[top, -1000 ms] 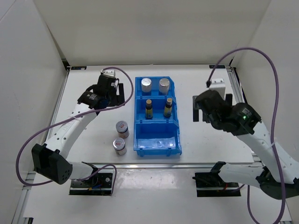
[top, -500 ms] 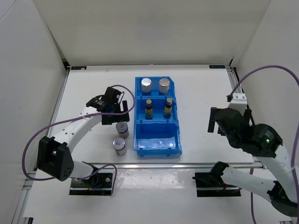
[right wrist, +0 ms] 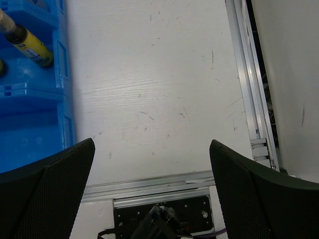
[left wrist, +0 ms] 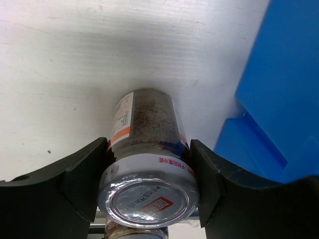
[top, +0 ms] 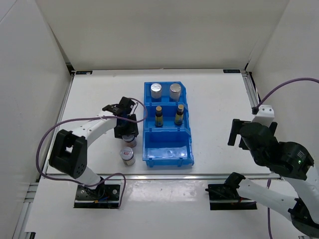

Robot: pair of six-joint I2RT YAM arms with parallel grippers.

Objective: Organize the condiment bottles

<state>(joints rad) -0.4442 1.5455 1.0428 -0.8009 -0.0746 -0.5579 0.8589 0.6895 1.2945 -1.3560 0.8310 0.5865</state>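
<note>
The left fingers (left wrist: 82, 181) clamp a short silver-lidded jar (left wrist: 147, 129) on the surface (left wrist: 75, 59) just beside the blue bin (left wrist: 279, 89), while the right fingers (right wrist: 45, 194) hang spread wide, empty.

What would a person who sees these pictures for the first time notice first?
The blue bin in the middle of the table stands out, with two silver-topped cylinders in its far compartment, two amber bottles in the middle one and the near one empty. Just left of it, the left hand grips a jar standing on the table, with a second jar nearer the arms' bases. The right hand hangs open far to the right.
</note>
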